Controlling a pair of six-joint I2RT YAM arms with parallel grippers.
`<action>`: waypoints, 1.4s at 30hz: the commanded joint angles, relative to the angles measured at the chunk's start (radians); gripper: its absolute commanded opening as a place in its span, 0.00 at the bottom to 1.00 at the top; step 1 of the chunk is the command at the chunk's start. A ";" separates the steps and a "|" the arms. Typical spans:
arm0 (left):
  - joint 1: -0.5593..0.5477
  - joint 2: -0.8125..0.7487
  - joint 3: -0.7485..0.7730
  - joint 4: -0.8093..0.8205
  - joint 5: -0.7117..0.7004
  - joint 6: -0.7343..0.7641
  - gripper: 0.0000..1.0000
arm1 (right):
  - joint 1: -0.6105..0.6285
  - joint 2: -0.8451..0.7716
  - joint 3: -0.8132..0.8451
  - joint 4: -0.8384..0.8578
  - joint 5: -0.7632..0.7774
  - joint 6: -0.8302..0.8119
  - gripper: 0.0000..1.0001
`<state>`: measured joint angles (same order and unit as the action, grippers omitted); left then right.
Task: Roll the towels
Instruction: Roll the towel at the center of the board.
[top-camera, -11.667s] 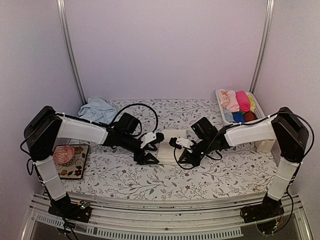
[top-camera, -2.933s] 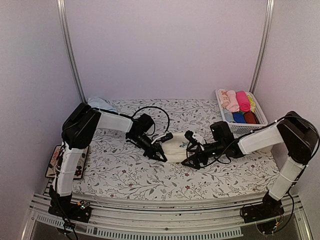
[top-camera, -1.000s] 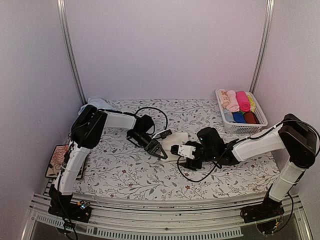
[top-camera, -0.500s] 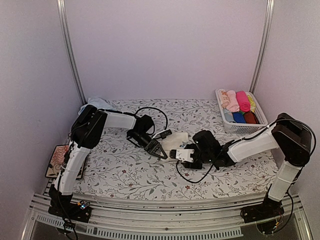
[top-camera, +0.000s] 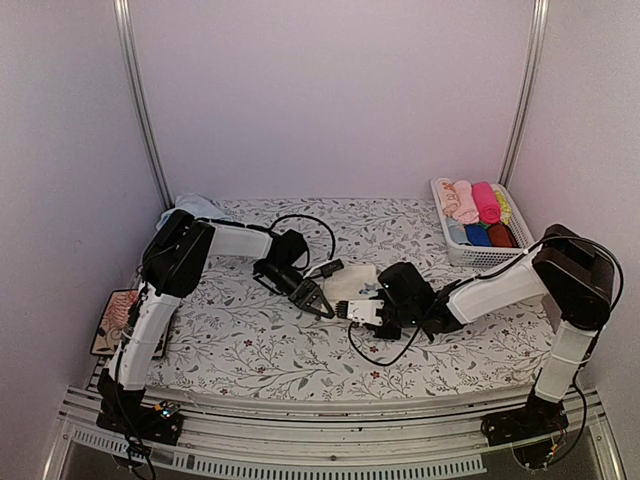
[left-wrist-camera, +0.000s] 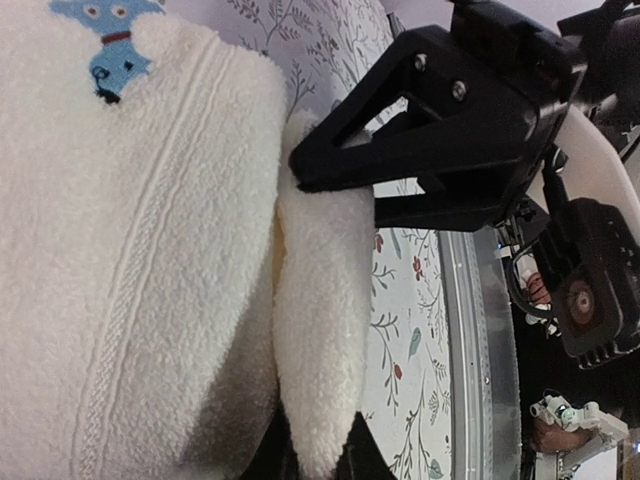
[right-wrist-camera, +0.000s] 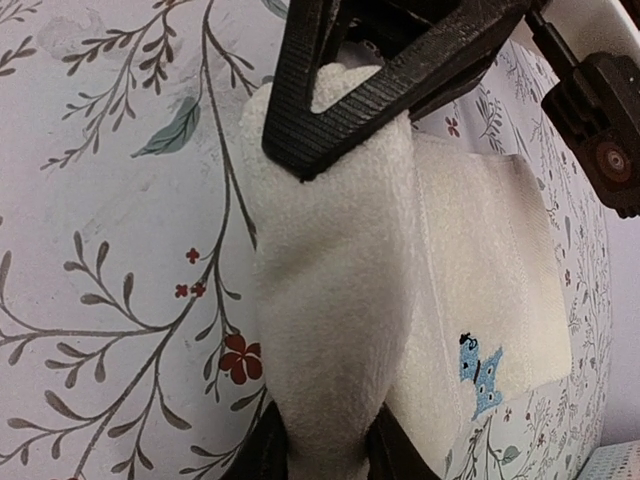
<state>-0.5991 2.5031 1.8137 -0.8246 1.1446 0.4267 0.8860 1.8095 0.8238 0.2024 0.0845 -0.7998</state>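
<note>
Top external: reaching low toward each other, left hand (top-camera: 320, 303) and right hand (top-camera: 347, 309) pinch the cream towel (top-camera: 354, 281).

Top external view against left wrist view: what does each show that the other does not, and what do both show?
Only top external: the white plastic basket of rolled cloths and the crumpled light blue towel. Only left wrist: the details of the small blue embroidered figure on the cream terry towel. Both: that towel's rolled edge on the floral tablecloth, with the right gripper closed on it.
</note>
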 joint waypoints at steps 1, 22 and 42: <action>0.042 0.059 -0.038 -0.036 -0.099 0.007 0.12 | 0.010 0.040 0.024 -0.041 0.016 0.036 0.22; 0.065 -0.271 -0.239 0.121 -0.422 0.001 0.97 | -0.045 0.032 0.136 -0.273 -0.218 0.130 0.10; -0.007 -0.810 -0.944 1.029 -0.658 0.214 0.97 | -0.206 0.182 0.376 -0.620 -0.622 0.380 0.09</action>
<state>-0.5655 1.7485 0.9741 -0.1024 0.4835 0.5152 0.7044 1.9198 1.1439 -0.3008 -0.4091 -0.4793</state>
